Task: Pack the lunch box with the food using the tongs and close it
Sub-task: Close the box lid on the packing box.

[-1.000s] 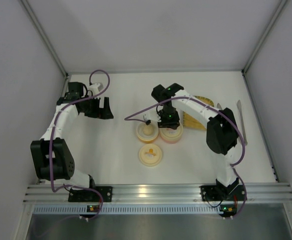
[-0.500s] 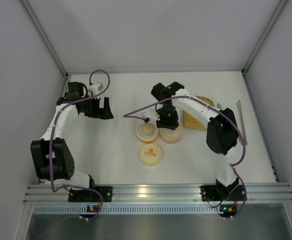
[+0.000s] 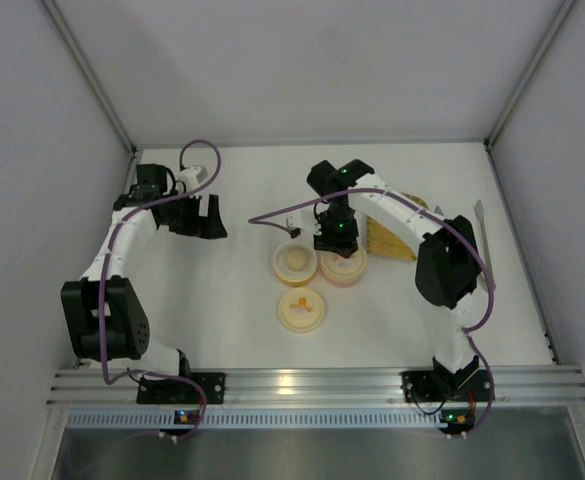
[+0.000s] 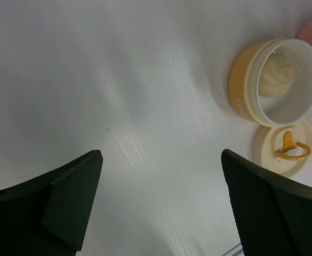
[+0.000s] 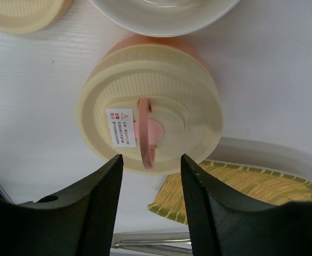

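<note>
The lunch box is two round tubs side by side. A cream lid (image 5: 150,101) with a pink ring handle (image 5: 144,136) covers the pink tub (image 3: 343,270), so its contents are hidden. My right gripper (image 5: 151,159) hangs just above it, open, with the ring's end between the fingertips and untouched. The cream-yellow tub (image 4: 252,80) is uncovered and holds a whitish food ball (image 4: 277,74); its lid (image 3: 300,309) lies on the table in front. The grey tongs (image 3: 482,232) lie at the far right. My left gripper (image 4: 161,156) is open over bare table at the back left.
A flat yellow ribbed tray (image 3: 393,237) lies right of the pink tub, under my right arm, with the tongs' arms (image 5: 150,245) beyond it. White walls close in the table on three sides, and the arm bases sit on a metal rail (image 3: 302,382) at the near edge.
My right gripper's jaws have spread apart, letting go of the pink ring handle, and the gripper has risen slightly off the pink tub's lid. The left arm has not moved.
</note>
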Motion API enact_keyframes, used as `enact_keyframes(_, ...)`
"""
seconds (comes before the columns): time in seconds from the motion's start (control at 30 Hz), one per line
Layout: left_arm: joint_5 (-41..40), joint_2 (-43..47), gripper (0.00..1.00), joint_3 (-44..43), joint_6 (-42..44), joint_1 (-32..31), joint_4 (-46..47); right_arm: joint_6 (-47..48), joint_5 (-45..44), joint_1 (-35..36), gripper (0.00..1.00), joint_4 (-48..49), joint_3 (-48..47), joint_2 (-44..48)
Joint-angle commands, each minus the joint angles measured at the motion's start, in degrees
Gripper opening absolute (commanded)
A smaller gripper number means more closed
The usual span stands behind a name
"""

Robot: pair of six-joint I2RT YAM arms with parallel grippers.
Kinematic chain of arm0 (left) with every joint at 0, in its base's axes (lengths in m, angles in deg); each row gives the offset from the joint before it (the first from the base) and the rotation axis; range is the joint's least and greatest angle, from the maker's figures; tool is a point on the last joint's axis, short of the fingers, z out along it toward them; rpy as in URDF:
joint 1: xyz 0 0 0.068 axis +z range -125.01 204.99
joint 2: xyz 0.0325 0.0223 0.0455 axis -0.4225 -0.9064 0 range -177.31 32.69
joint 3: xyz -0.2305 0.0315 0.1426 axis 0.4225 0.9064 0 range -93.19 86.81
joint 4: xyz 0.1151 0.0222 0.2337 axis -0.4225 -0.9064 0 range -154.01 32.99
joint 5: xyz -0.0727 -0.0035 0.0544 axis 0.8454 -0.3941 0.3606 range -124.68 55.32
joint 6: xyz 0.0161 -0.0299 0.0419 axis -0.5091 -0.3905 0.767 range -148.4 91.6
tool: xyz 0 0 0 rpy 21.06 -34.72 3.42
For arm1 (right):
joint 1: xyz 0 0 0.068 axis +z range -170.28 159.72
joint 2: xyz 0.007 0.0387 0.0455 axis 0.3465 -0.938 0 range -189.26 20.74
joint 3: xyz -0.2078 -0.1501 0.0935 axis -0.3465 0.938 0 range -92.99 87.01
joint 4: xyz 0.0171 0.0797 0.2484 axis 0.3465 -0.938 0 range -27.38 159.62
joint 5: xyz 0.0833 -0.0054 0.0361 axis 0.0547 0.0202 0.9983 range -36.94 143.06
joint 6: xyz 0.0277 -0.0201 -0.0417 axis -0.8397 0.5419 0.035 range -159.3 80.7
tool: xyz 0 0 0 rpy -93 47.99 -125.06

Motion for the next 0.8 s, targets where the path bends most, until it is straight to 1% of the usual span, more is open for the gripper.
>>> enact_keyframes(0.0,0.7,1.95,0.98,-1.21,0.91,0.16,0.15,-1.71,1.81,-1.83,0.47,-8.19,-0.96,2.78)
enact_keyframes(0.1,0.61,2.03,0.98,-1.13,0.91,0.16,0.32,-2.33,1.81,-2.01,0.46,-7.66,-0.17,2.96)
enact_keyframes(0.23,0.7,1.86,0.98,-1.04,0.99,0.16,0.32,-3.47,1.81,-2.01,0.41,-7.05,0.09,2.87)
enact_keyframes(0.5,0.53,1.77,0.98,-0.78,1.08,0.16,0.41,-6.37,2.16,-2.01,0.37,-6.52,0.36,2.08)
enact_keyframes(0.77,0.7,2.03,0.98,-0.43,1.08,0.16,0.59,-8.74,1.81,-2.01,0.3,-6.17,0.71,1.82)
